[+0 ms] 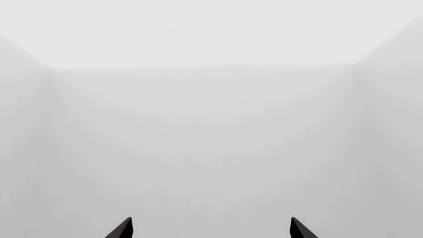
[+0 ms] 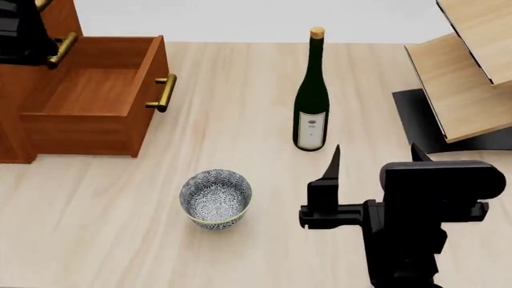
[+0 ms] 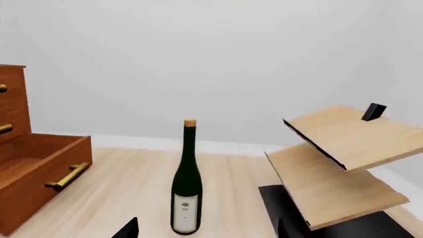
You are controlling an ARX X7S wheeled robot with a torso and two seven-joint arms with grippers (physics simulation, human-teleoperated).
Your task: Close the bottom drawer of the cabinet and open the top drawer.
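Observation:
The reddish-brown cabinet (image 2: pixel 16 129) stands at the table's left. Its bottom drawer (image 2: pixel 96 90) is pulled far out and empty, brass handle (image 2: pixel 164 92) facing right. In the right wrist view the bottom drawer (image 3: pixel 39 168) juts out below the top drawer (image 3: pixel 13 84), which sits flush. My left arm (image 2: pixel 20 30) is a black shape against the cabinet's upper front. The left gripper (image 1: pixel 211 230) is open and faces only blank white walls. My right gripper (image 2: pixel 375 153) is open with nothing between its fingers, right of the bowl and well clear of the cabinet.
A green wine bottle (image 2: pixel 311 96) stands mid-table, straight ahead of the right gripper (image 3: pixel 206 230). A patterned bowl (image 2: pixel 215 198) sits in front of the drawer. A pale wooden rack (image 2: pixel 468 72) on a black base fills the right side.

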